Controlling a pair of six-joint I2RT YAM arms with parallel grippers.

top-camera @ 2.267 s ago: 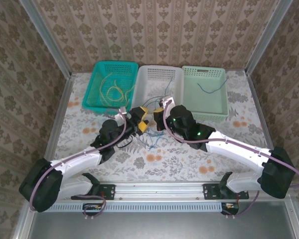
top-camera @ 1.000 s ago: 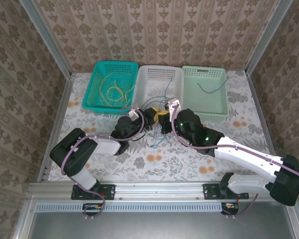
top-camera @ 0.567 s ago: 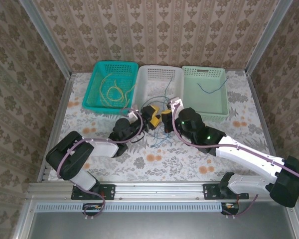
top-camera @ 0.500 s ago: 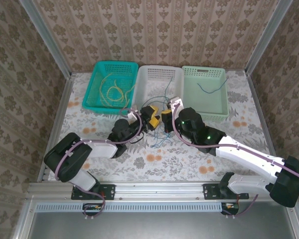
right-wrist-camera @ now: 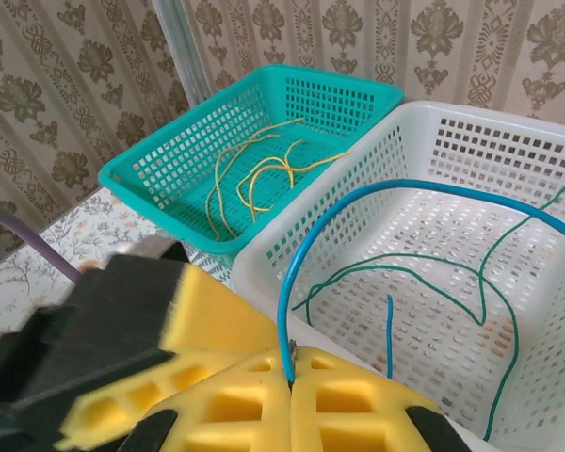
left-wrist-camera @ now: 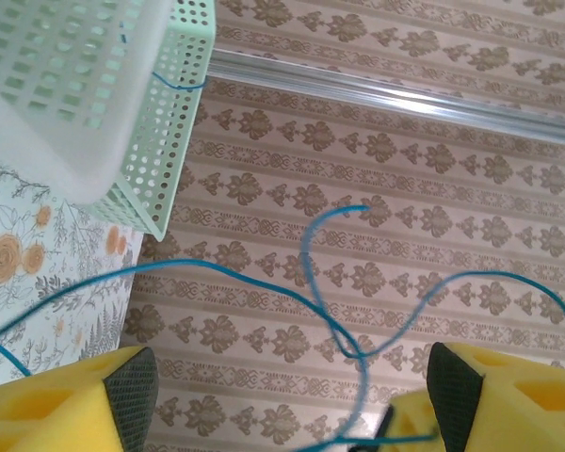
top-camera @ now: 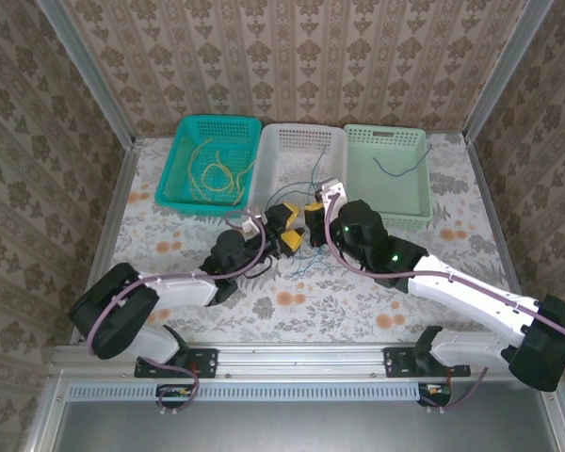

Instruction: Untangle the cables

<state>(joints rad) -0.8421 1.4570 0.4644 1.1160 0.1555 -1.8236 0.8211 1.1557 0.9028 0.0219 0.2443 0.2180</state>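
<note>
near the bottom edge of the overhead view, two arms reach from their bases across a flower-patterned table [top-camera: 358, 311] and meet close together at its middle. the left gripper [top-camera: 285, 229] has its yellow foam fingers [left-wrist-camera: 66, 410] spread wide apart; a thin blue cable [left-wrist-camera: 348, 348] loops through the gap between them, and it is not clear whether it touches either one. just beside it, the right gripper [top-camera: 311, 212] has its yellow pads [right-wrist-camera: 348, 400] pressed together, pinching the end of a blue cable [right-wrist-camera: 358, 193] that rises from the seam and arches out over the white basket. below the two grippers, a small tangle of loose cables [top-camera: 297, 268], blue and green, lies on the table.

beyond the grippers, three perforated baskets stand in a row, touching side by side. the teal basket [top-camera: 217, 120] on the left holds several yellow cables [right-wrist-camera: 264, 174]. the white basket [top-camera: 301, 129] in the middle holds green cables [right-wrist-camera: 424, 273] and a short blue piece [right-wrist-camera: 389, 334]. the pale green basket [top-camera: 386, 130] on the right holds a single blue wire [top-camera: 388, 168]. patterned wallpaper [top-camera: 292, 56] closes off the back and sides.
</note>
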